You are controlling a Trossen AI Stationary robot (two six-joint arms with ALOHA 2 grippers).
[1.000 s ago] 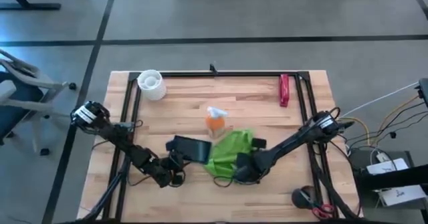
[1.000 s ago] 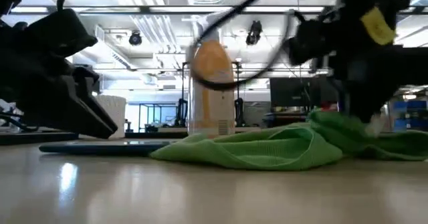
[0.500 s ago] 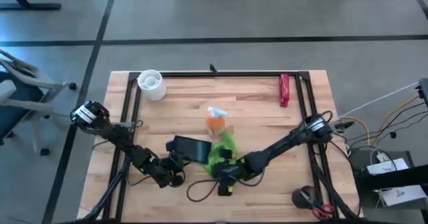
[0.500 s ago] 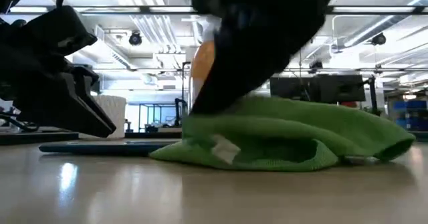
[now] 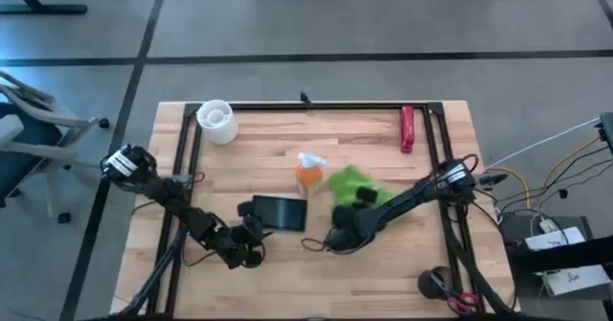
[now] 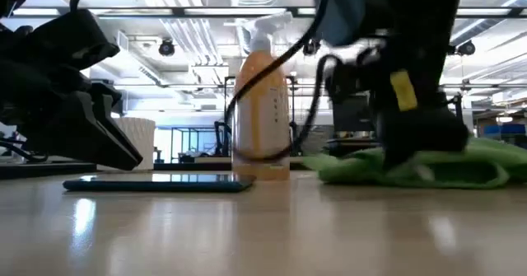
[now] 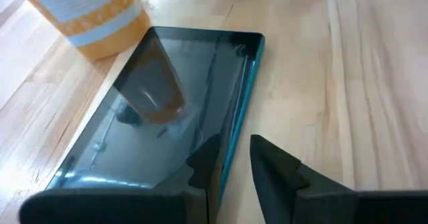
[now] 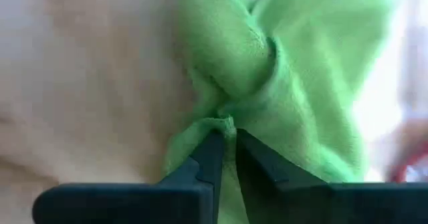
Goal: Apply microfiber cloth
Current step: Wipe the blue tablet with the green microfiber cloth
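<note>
A wooden table [image 5: 259, 168] on a grey floor holds the microfiber cloth [image 5: 350, 185], bunched beside the orange bottle [image 5: 307, 173]. The right gripper [image 8: 226, 144] pinches a cloth fold. The left gripper [image 7: 233, 158] clamps the black slab's [image 5: 276, 213] edge. White cup [image 5: 216, 121] and red item [image 5: 407, 129] sit well apart.

Grey floor [image 5: 287, 24] with dark seams; ceiling lights [image 6: 167, 47] hang behind.

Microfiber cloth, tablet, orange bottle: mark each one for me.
microfiber cloth [image 5: 351, 182]: high view, on the bare green fabric beside the bottle.
tablet [image 7: 167, 117]: left wrist view, on the middle of its dark screen.
orange bottle [image 6: 262, 132]: low view, on the orange body below the white sprayer.
</note>
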